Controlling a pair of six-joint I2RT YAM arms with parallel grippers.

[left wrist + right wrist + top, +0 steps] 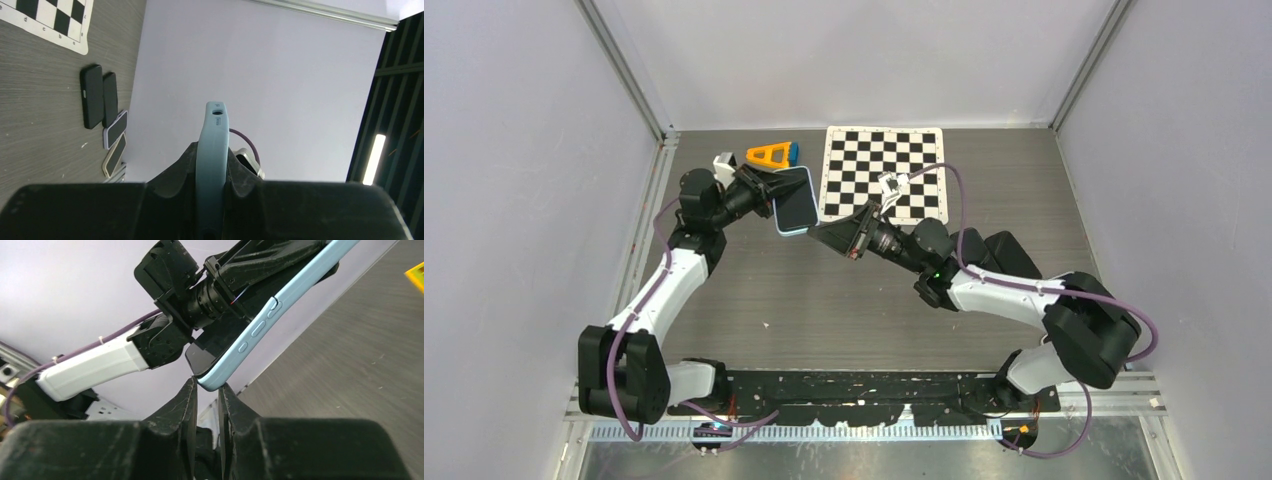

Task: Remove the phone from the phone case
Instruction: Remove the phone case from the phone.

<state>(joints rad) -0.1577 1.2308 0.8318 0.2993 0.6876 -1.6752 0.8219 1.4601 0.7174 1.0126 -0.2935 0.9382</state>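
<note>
The left pincer (767, 190) holds the phone case (260, 325) up in the air, above the desk (844, 310). It squeezes the flat sides, and the blue case lies nearly flat between the two fingers. The phone (796, 203) is inside the case, and its dark glass shows.

The right pincer (207, 390) is almost closed, with just a thin gap. One bottom corner of the case sits right at its tips. I cannot tell if it pinches the corner or only touches it.

Things could go wrong from here. The corner is round and smooth, so the tips may slide off. If the right pincer grabs phone and case together, nothing can come apart. The left pincer presses on the phone too, and that may keep it stuck inside. A hard pull could yank it all loose, and the phone could drop onto the desk.
</note>
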